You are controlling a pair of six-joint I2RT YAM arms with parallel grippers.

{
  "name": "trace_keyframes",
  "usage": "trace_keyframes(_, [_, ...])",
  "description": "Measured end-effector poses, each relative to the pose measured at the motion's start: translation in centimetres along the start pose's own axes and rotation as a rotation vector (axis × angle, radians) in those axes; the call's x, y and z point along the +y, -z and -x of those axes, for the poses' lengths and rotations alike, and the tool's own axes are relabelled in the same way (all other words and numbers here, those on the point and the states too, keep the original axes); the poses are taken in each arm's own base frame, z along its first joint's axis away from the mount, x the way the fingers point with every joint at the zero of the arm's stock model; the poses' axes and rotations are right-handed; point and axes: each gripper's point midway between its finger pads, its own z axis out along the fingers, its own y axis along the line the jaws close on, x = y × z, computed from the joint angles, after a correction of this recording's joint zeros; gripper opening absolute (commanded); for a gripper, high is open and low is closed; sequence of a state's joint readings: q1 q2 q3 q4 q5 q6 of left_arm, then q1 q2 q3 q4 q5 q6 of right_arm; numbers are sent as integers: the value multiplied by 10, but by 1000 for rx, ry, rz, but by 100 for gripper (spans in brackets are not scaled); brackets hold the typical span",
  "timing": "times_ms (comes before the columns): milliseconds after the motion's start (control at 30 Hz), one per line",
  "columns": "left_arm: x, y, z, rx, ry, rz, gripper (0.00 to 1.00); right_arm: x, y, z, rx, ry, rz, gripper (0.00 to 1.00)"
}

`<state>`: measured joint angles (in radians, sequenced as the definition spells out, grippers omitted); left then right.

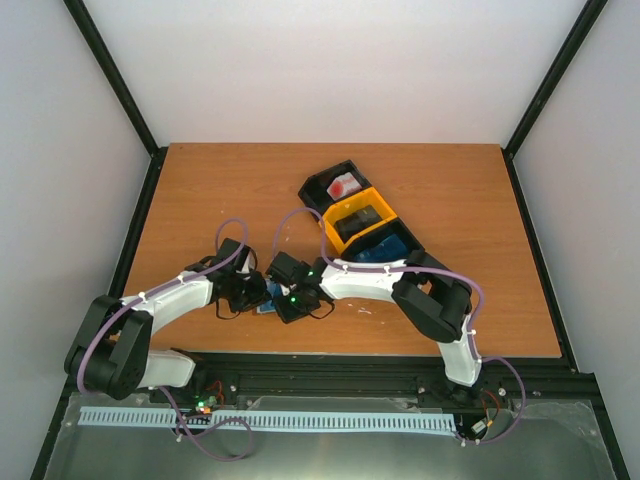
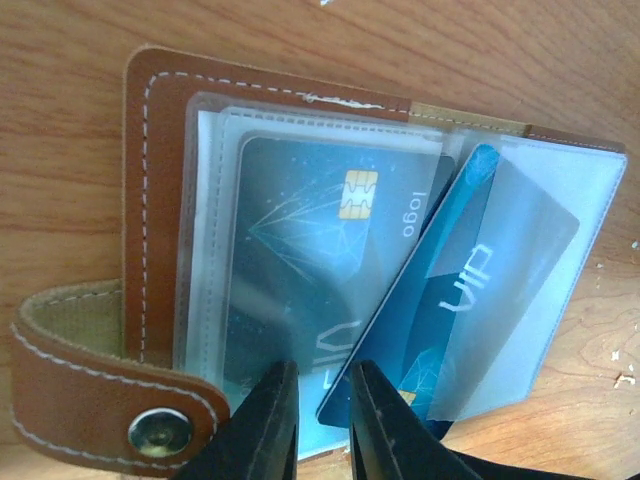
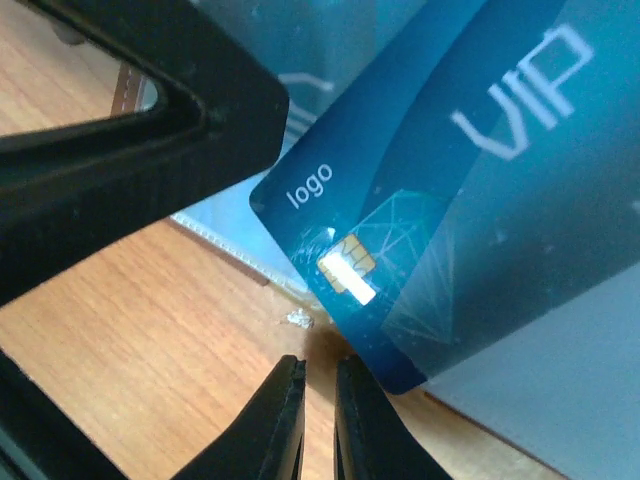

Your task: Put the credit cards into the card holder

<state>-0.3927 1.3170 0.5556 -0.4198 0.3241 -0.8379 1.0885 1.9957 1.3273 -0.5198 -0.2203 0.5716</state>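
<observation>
Left wrist view: brown card holder (image 2: 150, 200) lies open.
Sleeved card (image 2: 320, 250): blue, fully inside holder's strap-side sleeve.
Tilted VIP card (image 2: 400, 330): partway into opposite sleeve, not yet seated.
Left gripper (image 2: 325, 385): nearly closed at holder's near edge; grip unclear.
Right gripper (image 3: 320, 365): nearly closed, empty.

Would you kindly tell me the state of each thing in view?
Brown leather card holder: open, lying flat.
Straight blue plastic card: tucked into the holder.
Tilted blue plastic card: only partly tucked in.
Left pincer: nearly closed at the holder's edge, grip unclear.
Right pincer: all but shut, empty.
</observation>
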Motion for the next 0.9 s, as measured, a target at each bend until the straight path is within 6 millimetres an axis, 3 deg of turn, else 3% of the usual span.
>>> trace_keyframes(400, [-1, 0, 0, 3, -16, -12, 16, -16, -2, 23, -125, 17, -107, 11])
trace_keyframes(567, [-2, 0, -1, 8, -22, -19, 19, -18, 3, 23, -151, 19, -114, 14])
trace_keyframes(667, [-4, 0, -1, 11, -27, -25, 25, -18, 21, 16, -168, 4, -60, 18])
trace_keyframes(733, [-5, 1, 0, 11, -29, -28, 27, -21, 36, 16, -191, -26, -24, 27])
trace_keyframes(833, [-6, 1, 0, 14, -26, -35, 31, -34, 65, 32, -262, -92, 9, 36])
trace_keyframes(900, [-7, 2, 1, 17, -19, -39, 34, -42, 73, 46, -295, -137, 9, 40])
